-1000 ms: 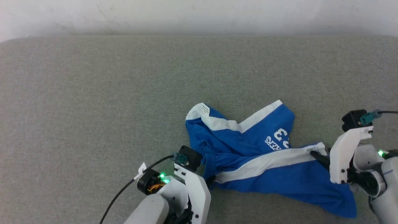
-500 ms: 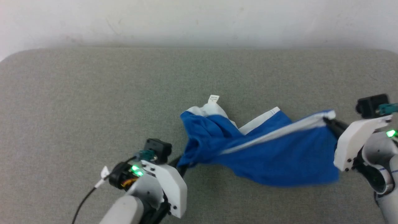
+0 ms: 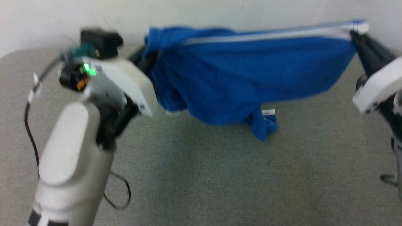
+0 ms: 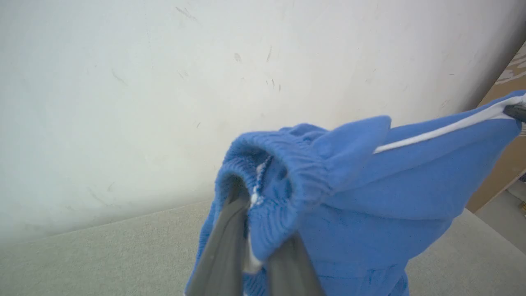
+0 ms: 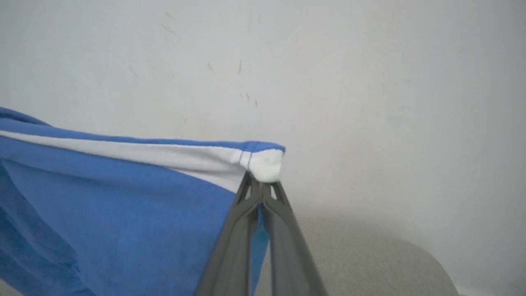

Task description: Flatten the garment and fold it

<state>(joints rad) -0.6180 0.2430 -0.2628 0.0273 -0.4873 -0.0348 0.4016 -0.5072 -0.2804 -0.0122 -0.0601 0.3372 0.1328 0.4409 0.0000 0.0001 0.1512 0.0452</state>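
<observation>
Change: garment [image 3: 238, 72] lifted off the bench [image 3: 220, 175] within the last second. Formerly crumpled near the front edge, now strung in the air between both grippers. Head view shifted as well, so part of the apparent travel is down to camera motion.
Task effect: judged to be the flattening stage, a spread or shake-out before laying down. No fold made yet.
Left arm: pale forearm [image 3: 72, 157] rising from the near left corner of the bench, wrist angled to the right, cable [image 3: 27, 125] trailing beside it.
Left gripper [image 3: 145, 59]: closed on the gathered waistband [image 4: 283, 164], with fabric bunched over and around both fingers [image 4: 222, 246].
Right gripper [image 3: 354, 34]: raised over the right edge, pinched tight on the end of the white stripe [image 5: 164, 154], no gap visible at the tips.
Garment position: high over the middle of the bench, top edge taut along the stripe, body sagging below in loose folds.
Low end: bunched tail with a small white stripe end showing above its lowest point. Contact with the bench cannot be told.
Risk: uneven hang, likely to land creased unless lowered under tension.
Wall [image 3: 220, 12]: just beyond the far edge, close behind the raised cloth.
</observation>
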